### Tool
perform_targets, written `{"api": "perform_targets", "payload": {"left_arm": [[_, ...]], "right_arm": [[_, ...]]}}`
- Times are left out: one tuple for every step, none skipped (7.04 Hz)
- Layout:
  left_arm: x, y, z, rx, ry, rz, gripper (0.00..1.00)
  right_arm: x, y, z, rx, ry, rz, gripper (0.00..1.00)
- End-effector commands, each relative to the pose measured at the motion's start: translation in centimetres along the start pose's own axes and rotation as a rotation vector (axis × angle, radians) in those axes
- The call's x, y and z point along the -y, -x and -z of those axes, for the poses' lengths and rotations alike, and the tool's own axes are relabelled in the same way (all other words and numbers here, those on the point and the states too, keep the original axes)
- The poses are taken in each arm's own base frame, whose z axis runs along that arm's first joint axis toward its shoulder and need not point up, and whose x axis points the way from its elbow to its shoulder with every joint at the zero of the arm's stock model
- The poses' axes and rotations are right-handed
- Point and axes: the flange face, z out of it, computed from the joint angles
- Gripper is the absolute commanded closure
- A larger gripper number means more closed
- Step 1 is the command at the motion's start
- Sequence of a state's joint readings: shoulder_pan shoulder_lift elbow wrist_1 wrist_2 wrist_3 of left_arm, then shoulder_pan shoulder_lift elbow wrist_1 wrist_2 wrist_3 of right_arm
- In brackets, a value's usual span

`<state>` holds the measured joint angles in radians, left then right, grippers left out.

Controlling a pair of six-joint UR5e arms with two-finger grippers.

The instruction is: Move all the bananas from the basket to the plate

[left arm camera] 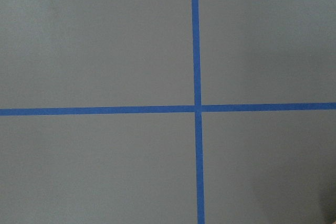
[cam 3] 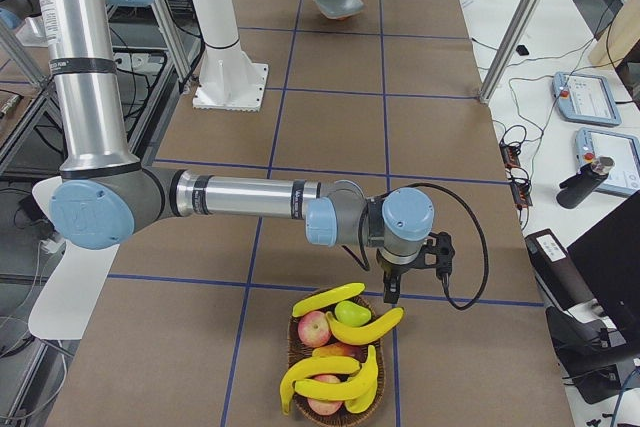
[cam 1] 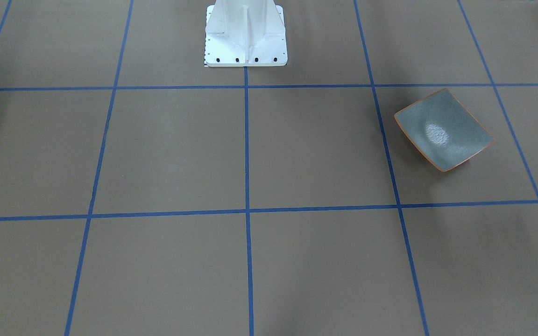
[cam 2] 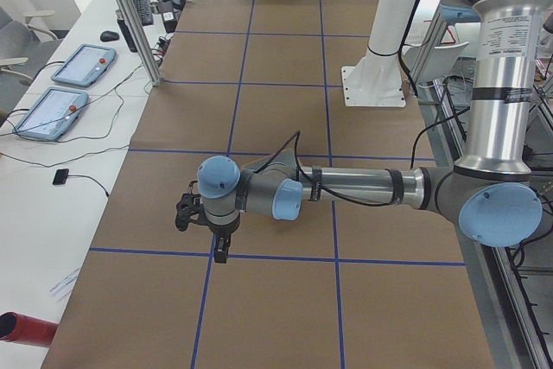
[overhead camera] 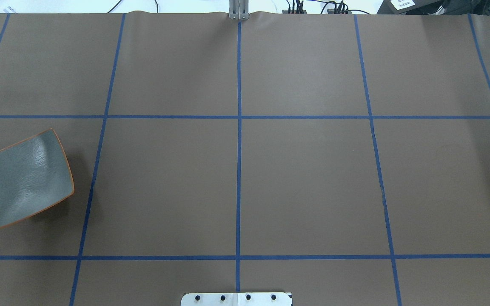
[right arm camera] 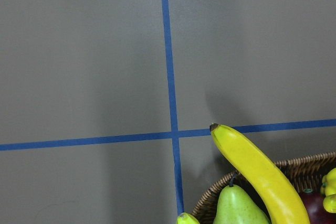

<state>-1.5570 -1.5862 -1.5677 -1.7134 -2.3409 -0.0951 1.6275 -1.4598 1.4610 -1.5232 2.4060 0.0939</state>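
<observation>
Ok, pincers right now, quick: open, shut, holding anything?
Left pincer: cannot tell, seen only from the side.
Right pincer: cannot tell, same reason.

The plate (overhead camera: 24,178) stands open above; apples (cam 3: 315,328), pear (cam 3: 350,311) seemingly wedge the bananas (cam 3: 365,329).

I can read no text, number or brand anywhere. The printed label (cam 2: 501,36) on my left arm (cam 2: 497,118) and the white sticker (overhead camera: 402,3) behind the worktop (overhead camera: 304,178) are too small to read.

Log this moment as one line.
bananas: four in basket | plate: empty | right gripper: near basket rim, open or shut unclear
</observation>
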Motion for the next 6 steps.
{"api": "perform_targets", "payload": {"left_arm": [[-0.04,-0.11,0.21,-0.002,-0.003,-0.001,0.0],[0.06,-0.26,0.23,-0.004,-0.005,-0.007,0.0],[0.74,-0.84,0.68,-0.002,-0.017,-0.012,0.0],[0.5,-0.45,0.16,-0.004,-0.006,-0.005,0.0],[0.02,-0.13,-0.13,-0.004,-0.007,-0.009,0.0],[-0.25,0.03,-0.26,-0.004,-0.009,-0.008,0.0]], "right_arm": [[-0.17,-0.22,-0.15,-0.004,0.002,-0.003,0.0],[-0.08,-0.05,0.01,-0.005,-0.001,0.001,0.0],[-0.07,0.0,0.06,-0.005,-0.002,0.002,0.0],[-0.08,-0.23,-0.04,-0.017,-0.001,0.007,0.0],[-0.15,-0.53,-0.15,-0.034,0.001,0.005,0.0],[-0.3,-0.69,-0.26,-0.036,0.004,0.003,0.0]]}}
